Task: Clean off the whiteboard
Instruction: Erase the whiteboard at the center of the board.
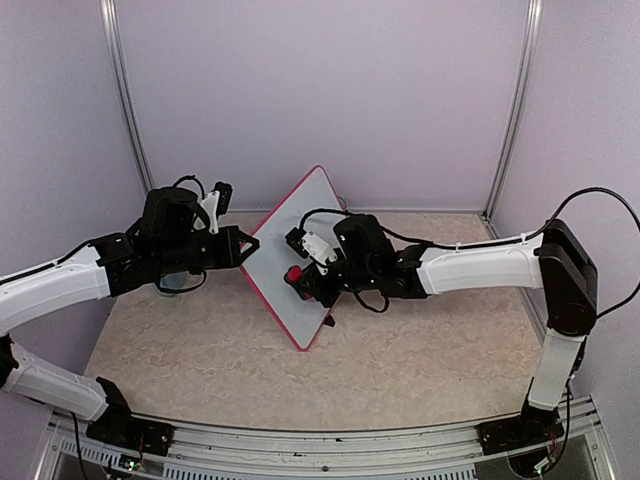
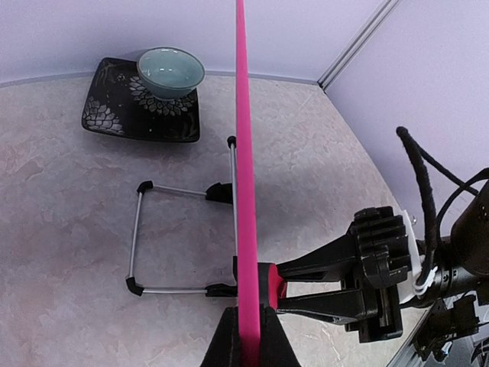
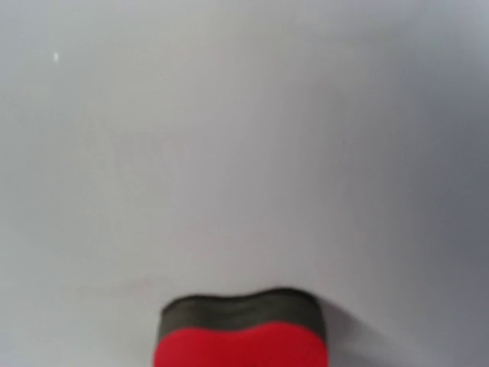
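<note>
1. Beige marbled table (image 1: 430, 345), closed in by lilac walls (image 1: 330, 90) at the back and on both sides, with metal strips in the back corners.
2. Far back on the table in the left wrist view: a pale green bowl (image 2: 170, 71) sitting on a black flowered plate (image 2: 114, 115), well apart from everything else.
3. Board (image 1: 290, 235) at mid-table between the two arms, raised steeply, pink-red frame all round, white face turned to the right arm.
4. Fixed to its back, on the left arm's side: a wire stand (image 2: 136, 237) with black joints, sticking out from it.
5. Left gripper (image 1: 250, 243): pressed together on the board's frame edge, one finger on each face.
6. Right gripper (image 2: 294, 290): pinching a red eraser (image 3: 241, 340), dark felt side flat against the white face, low on the board.
7. White face near the eraser blurred in the right wrist view; only faint smudges to be made out, no clear writing.
</note>
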`<act>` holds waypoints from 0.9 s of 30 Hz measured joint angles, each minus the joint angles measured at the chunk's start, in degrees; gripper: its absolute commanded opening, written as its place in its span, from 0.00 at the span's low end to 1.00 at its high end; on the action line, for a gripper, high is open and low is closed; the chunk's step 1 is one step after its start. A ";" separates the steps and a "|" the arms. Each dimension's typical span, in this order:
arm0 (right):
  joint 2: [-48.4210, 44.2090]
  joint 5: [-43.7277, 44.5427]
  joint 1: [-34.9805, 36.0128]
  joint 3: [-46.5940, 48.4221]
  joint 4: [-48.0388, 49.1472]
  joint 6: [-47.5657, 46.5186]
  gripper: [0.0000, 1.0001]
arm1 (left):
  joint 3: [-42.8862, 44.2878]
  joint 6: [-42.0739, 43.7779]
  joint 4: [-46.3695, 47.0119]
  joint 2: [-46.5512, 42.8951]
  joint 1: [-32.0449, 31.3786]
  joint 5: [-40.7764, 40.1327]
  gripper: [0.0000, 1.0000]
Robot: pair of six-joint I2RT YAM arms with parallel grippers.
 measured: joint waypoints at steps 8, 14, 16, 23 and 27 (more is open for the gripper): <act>-0.70 0.39 0.00 -12.59 6.84 2.12 0.01 | -0.13 0.00 0.44 -0.13 -0.02 1.22 0.00; -0.42 0.42 0.00 -13.27 4.98 2.40 0.01 | -0.13 0.00 0.72 -0.13 -0.17 1.77 0.00; -0.39 0.44 -0.02 -11.28 3.41 2.08 0.01 | -0.13 0.04 0.72 -0.13 -0.17 1.73 0.00; -0.39 0.55 -0.37 0.79 -2.78 -0.02 0.02 | -0.15 -0.07 0.48 -0.13 -0.02 0.92 0.00; -0.39 0.96 -0.37 5.20 -1.33 -1.07 0.01 | -0.24 -0.09 0.57 -0.15 -0.04 1.20 0.00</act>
